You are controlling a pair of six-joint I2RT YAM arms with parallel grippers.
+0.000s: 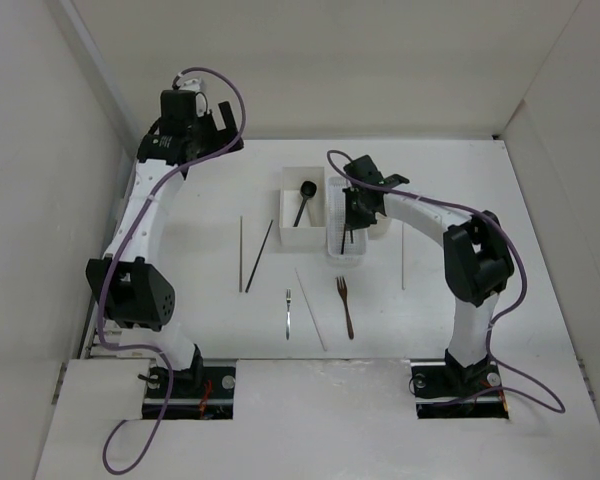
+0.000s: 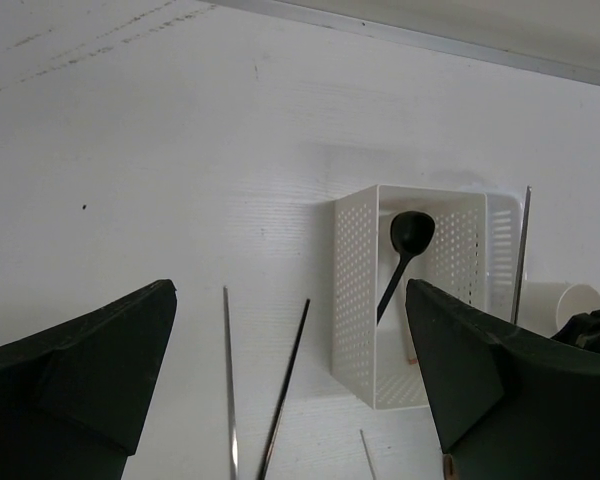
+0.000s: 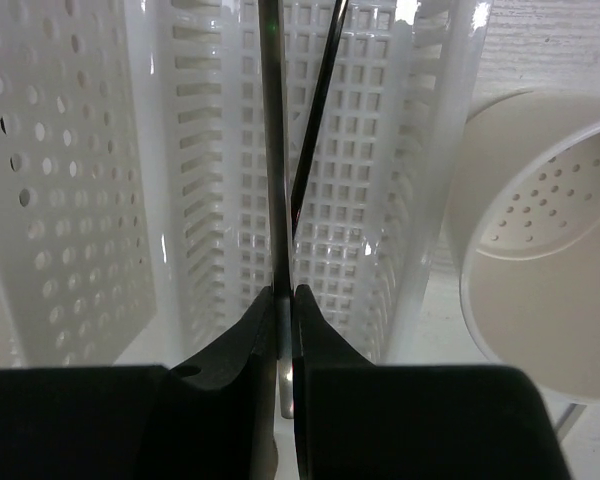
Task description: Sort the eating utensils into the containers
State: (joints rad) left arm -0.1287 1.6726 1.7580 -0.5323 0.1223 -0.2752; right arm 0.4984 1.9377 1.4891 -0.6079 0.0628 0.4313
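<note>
My right gripper [image 1: 351, 214] hangs over the narrow perforated basket [image 1: 346, 250], shut on a thin grey chopstick [image 3: 271, 150] that points down into the basket [image 3: 380, 160]. A dark chopstick [image 3: 318, 110] leans inside it. In the right wrist view the jaws [image 3: 283, 296] pinch the stick. The black spoon [image 1: 304, 198] lies in the white square box [image 1: 288, 228]. My left gripper [image 1: 208, 122] is open and empty, raised at the far left; its view [image 2: 290, 300] shows the box [image 2: 352, 290] and spoon [image 2: 410, 236]. The cream cup [image 3: 540, 240] stands right of the basket.
On the table lie a grey chopstick [image 1: 242, 255], a dark chopstick [image 1: 260, 255], a pale chopstick [image 1: 311, 308] and another pale one [image 1: 402, 256] at the right. The silver fork [image 1: 289, 312] and the brown fork [image 1: 345, 306] lie near the front. White walls enclose the table.
</note>
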